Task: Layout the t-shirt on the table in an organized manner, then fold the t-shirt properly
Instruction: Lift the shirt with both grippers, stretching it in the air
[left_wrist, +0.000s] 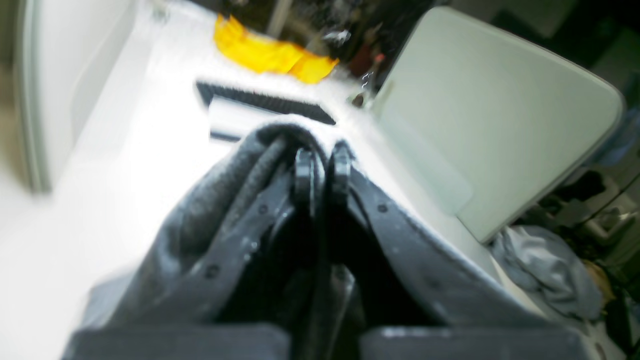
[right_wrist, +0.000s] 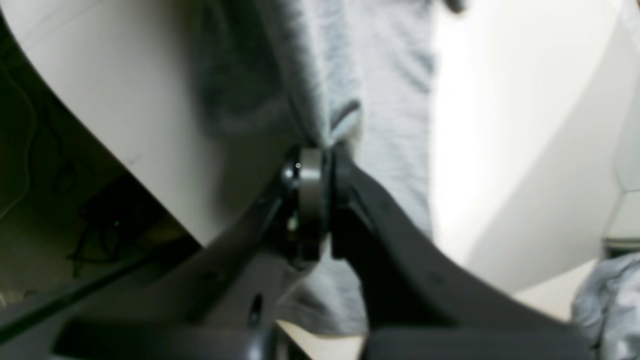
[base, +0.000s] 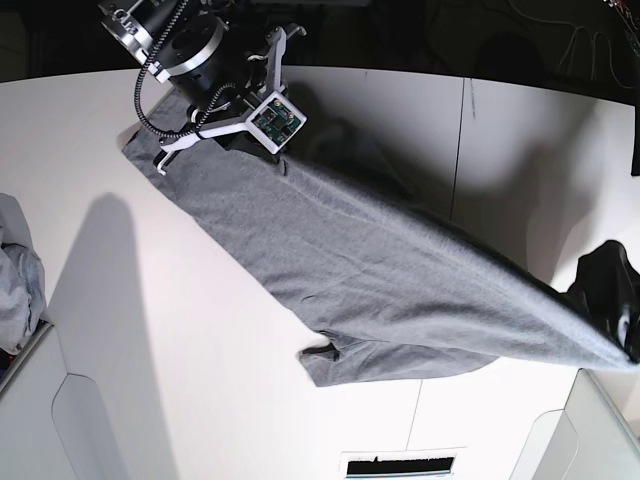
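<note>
The heather-grey t-shirt (base: 380, 270) hangs stretched in a long diagonal band over the white table (base: 150, 350), held at both ends. My right gripper (base: 165, 148) is at the far left of the base view. In the right wrist view it (right_wrist: 327, 155) is shut on a shirt edge (right_wrist: 390, 75). My left gripper (base: 622, 335) is at the right edge of the base view. In the left wrist view it (left_wrist: 322, 167) is shut on shirt cloth (left_wrist: 215, 210) that drapes over its fingers (left_wrist: 303, 170). A sleeve droops onto the table near the front.
Light grey angled bins stand at the front left (base: 60, 420) and front right (base: 600, 430), the former also in the left wrist view (left_wrist: 500, 115). A paler bluish-grey cloth bundle (base: 15, 270) lies at the left edge. A dark slot (base: 400, 465) is at the front. Yellow material (left_wrist: 270, 50) lies beyond.
</note>
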